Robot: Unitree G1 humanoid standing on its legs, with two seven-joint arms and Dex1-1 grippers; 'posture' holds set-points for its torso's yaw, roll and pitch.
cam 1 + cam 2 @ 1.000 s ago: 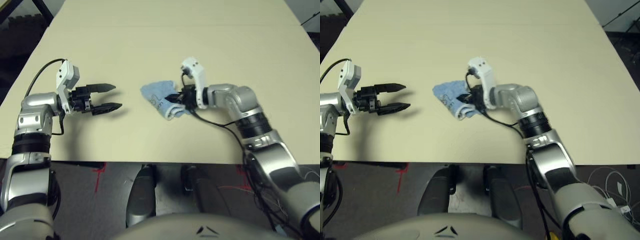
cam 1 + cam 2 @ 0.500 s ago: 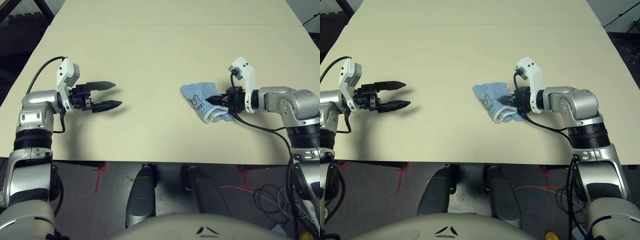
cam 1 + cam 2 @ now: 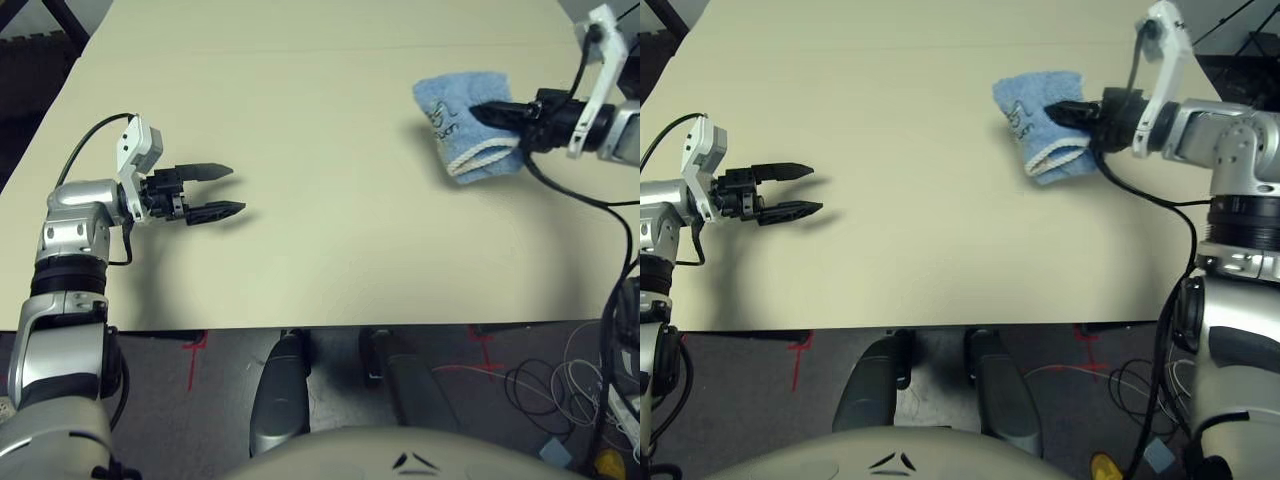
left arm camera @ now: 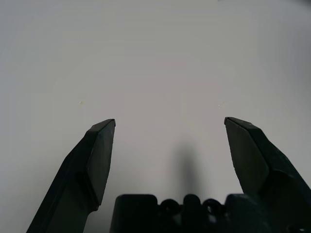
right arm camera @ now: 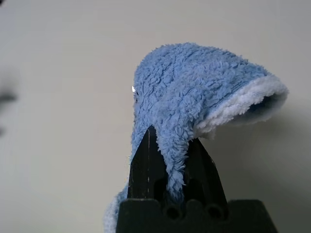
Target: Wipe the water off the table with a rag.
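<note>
blue rag (image 3: 465, 125) pinched in right gripper (image 3: 500, 115)

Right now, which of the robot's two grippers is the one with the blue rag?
The robot's right gripper: its fingers pinch the blue rag, while the left gripper stands open with nothing between its fingers.
</note>
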